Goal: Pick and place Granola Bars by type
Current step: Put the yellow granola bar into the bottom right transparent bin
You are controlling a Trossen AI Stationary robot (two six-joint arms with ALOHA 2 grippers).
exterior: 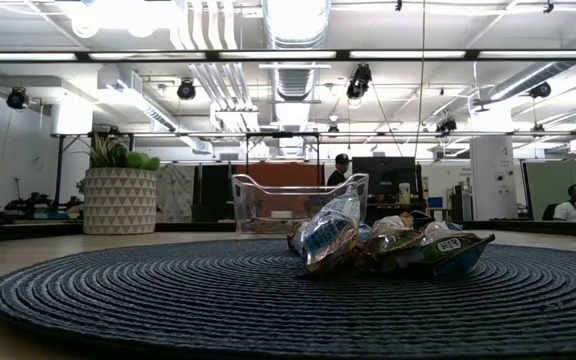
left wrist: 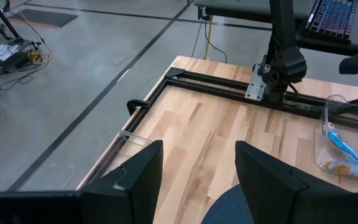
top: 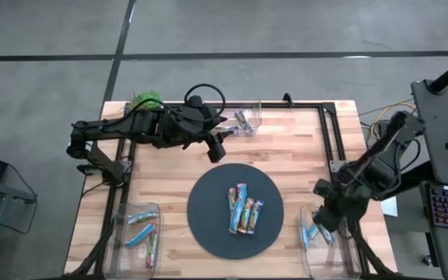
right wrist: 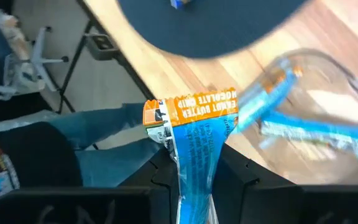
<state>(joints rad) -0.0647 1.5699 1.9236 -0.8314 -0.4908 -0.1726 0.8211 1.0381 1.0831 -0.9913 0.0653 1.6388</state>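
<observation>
Sorting looks well past halfway, you can judge: bars already lie in the bins at 12 [top: 246, 119], 7 [top: 140, 231] and 5 o'clock [top: 317, 233]. Your right gripper [right wrist: 194, 163] hangs over the 5 o'clock bin, fingers clamped on a blue bar [right wrist: 197, 134]. Four bars [top: 243, 208] wait on the mat [top: 208, 225]. Your left gripper [top: 218, 148], fingers apart and empty, hovers near 12 o'clock.

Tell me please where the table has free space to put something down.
Bare wood lies between the round mat and the top bin, also between the mat and the lower left bin. It is crowded at the mat's middle, where granola bars lie, and at the right bin under the right gripper.
</observation>
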